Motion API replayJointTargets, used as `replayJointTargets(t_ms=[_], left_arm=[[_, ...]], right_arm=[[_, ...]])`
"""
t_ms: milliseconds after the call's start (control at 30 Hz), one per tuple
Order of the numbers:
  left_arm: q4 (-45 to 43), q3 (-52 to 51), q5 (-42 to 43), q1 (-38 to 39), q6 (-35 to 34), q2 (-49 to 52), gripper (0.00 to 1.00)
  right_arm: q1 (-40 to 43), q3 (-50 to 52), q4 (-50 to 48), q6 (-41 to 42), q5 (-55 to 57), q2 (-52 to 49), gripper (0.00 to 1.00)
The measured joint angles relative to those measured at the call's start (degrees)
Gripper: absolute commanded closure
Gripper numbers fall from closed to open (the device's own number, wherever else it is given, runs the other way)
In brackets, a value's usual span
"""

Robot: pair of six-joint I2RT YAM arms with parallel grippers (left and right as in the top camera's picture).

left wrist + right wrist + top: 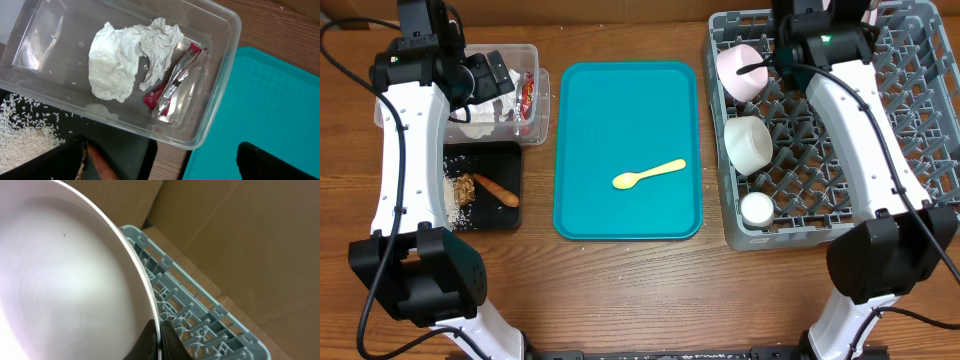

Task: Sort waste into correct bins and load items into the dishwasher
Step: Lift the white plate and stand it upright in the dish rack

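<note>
My left gripper [160, 167] hangs open over the near edge of the clear tub [220, 100], with nothing between its fingers. In the tub lie crumpled white paper [125, 60] and a red foil wrapper [172, 87]. The black tray [500, 160] holds white rice [20, 125], a brown lump [466, 187] and an orange-brown stick [498, 190]. My right gripper [159, 330] is shut on the rim of a pale plate [60, 280], held on edge over the far side of the grey dish rack [910, 110]. A yellow spoon [648, 174] lies on the teal tray [580, 120].
In the rack's left part sit a pink bowl [738, 72], a white bowl [748, 143] and a small white cup [757, 208]. Brown cardboard walls [240, 230] rise behind the rack. Bare wooden table [650, 290] runs along the front.
</note>
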State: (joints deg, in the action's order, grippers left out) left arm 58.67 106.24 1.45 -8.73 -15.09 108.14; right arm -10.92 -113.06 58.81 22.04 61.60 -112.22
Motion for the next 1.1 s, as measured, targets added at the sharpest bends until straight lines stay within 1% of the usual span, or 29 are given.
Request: replayJointTargets(t_ms=[467,500,567,600,633,667,700,767,833,1033,1100], left_arm=[[0.0,0.0,0.0,0.0,0.0,0.0,0.0],[0.0,0.0,0.0,0.0,0.0,0.0,0.0],[0.0,0.0,0.0,0.0,0.0,0.0,0.0],[0.0,0.0,0.0,0.02,0.0,0.0,0.0],[0.0,0.0,0.0,0.0,0.0,0.0,0.0],[0.0,0.0,0.0,0.0,0.0,0.0,0.0],[-0.02,0.0,0.0,0.02,0.0,0.0,0.0],[0.0,0.0,0.0,0.02,0.0,0.0,0.0],[0.0,0.0,0.0,0.0,0.0,0.0,0.0],[0.0,0.0,0.0,0.02,0.0,0.0,0.0],[0.0,0.0,0.0,0.0,0.0,0.0,0.0]], right_arm=[[0.07,10.23,-6.45,0.02,0.55,-4.46,0.96],[0.07,10.34,-6.67,0.0,0.17,-4.46,0.95],[0.07,10.4,-6.67,-0.02,-0.55,-4.46,0.83],[0.07,10.43,-6.78,0.07,-0.96,-4.46,0.71],[0.07,10.45,-6.84,0.02,-1.36,-4.46,0.62],[0.07,10.45,-6.86,-0.04,-1.62,-4.46,0.49],[0.07,10.47,-6.95,-0.04,-1.86,-4.46,0.45],[0.04,10.49,-6.91,0.13,-2.27,-4.46,0.44],[-0.02,10.49,-6.78,0.07,-1.99,-4.46,0.38],[-1.22,10.49,-6.95,0.13,0.39,-3.85,0.3],[-2.25,10.47,-7.02,0.15,0.59,-2.45,0.24]])
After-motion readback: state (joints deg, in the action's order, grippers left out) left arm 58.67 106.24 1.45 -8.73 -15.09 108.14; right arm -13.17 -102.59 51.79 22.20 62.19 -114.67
